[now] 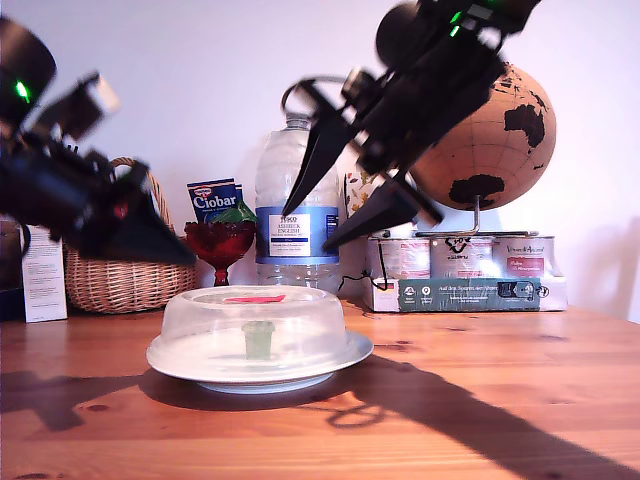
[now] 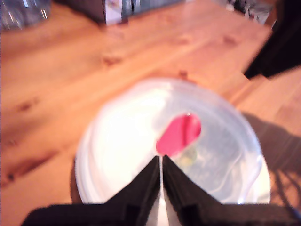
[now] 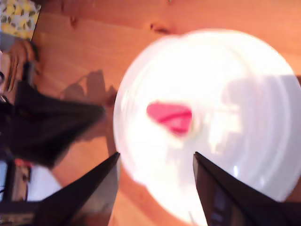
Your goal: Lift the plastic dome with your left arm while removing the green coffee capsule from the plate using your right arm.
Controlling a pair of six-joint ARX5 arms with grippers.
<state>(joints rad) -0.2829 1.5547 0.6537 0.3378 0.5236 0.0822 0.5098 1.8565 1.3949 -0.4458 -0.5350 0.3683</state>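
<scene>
Plastic dome (image 1: 255,330) sits on the plate (image 1: 345,357), on the wooden table (image 1: 480,400); red tab (image 1: 254,298) on top. Green coffee capsule (image 1: 259,339) stands upright under it, mid-plate. My first gripper (image 2: 161,172): fingers pressed together, holding nothing, above the dome at the exterior view's left. My second gripper (image 1: 345,195): fingers spread wide, empty, high above the dome's far side
</scene>
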